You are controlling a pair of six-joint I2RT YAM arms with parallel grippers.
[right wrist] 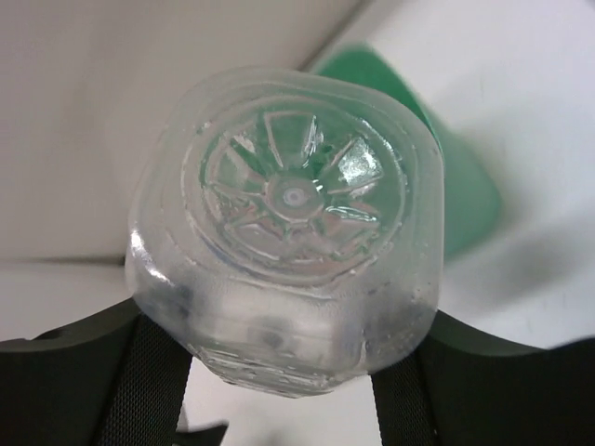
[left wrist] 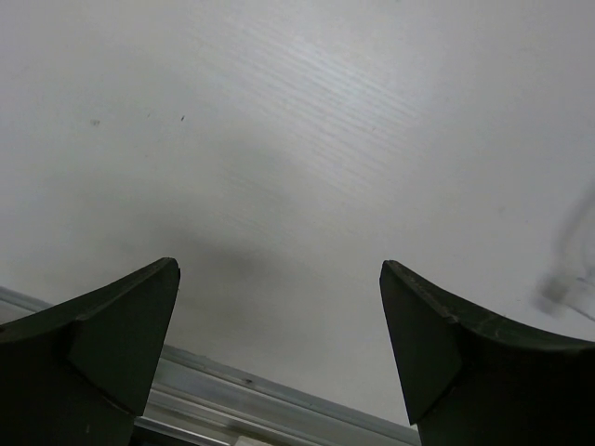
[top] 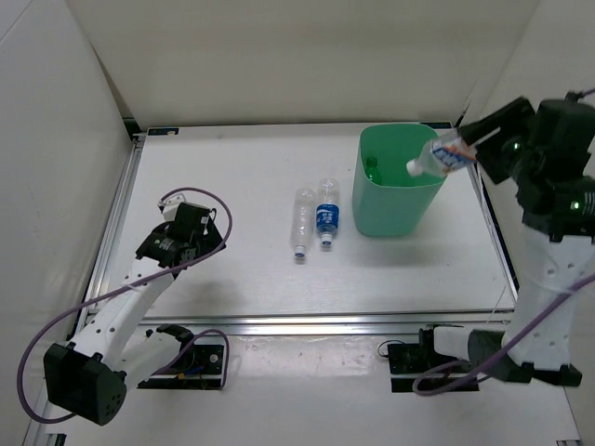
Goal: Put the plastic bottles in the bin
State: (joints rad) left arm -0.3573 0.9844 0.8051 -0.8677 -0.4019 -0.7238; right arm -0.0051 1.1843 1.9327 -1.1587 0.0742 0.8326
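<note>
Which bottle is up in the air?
The blue-and-white labelled bottle, held by the right gripper over the bin; the clear bottle and blue-labelled bottle lie on the table.

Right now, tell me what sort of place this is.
Probably a robotics lab test cell: white panel walls boxing in a white table edged with aluminium rail, and a mint-green bin as a prop.
</note>
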